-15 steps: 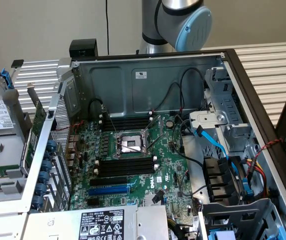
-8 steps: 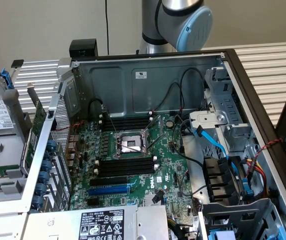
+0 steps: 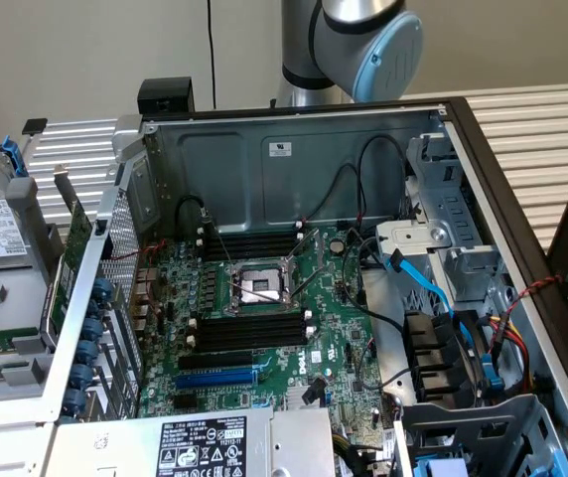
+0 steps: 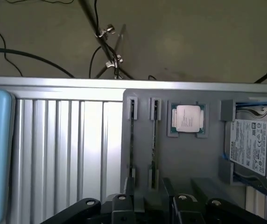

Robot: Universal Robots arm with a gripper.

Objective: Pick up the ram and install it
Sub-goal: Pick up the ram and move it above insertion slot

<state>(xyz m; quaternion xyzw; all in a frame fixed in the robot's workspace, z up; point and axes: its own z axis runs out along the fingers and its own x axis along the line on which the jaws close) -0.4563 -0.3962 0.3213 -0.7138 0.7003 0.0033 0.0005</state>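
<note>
Claw: my claw [image 4: 148, 198] is black, jointed metal. Its fingers stand apart with nothing between them, nearest the two holders of the grey tray [image 4: 208, 163].

Task item: the ram [image 4: 132, 140] stands on its long edge in one slotted grey holder and is seen edge-on as a thin dark line. A second holder [image 4: 154, 140] just beside it shows a similar line, and I cannot tell whether that is another stick. At the lower left of the exterior view, the ram [image 3: 70, 266] reads as a narrow green board in the grey tray, below the processor.

Count: the tray also holds one square processor [image 4: 188, 119] with a bright lid and one hard drive [image 4: 248, 144] with a white label.

Surroundings: the counter [image 4: 68, 149] is ribbed aluminium. The green motherboard [image 3: 334, 328] carries black memory slots [image 3: 249, 333] in two banks and one blue expansion slot [image 3: 214, 379].
</note>
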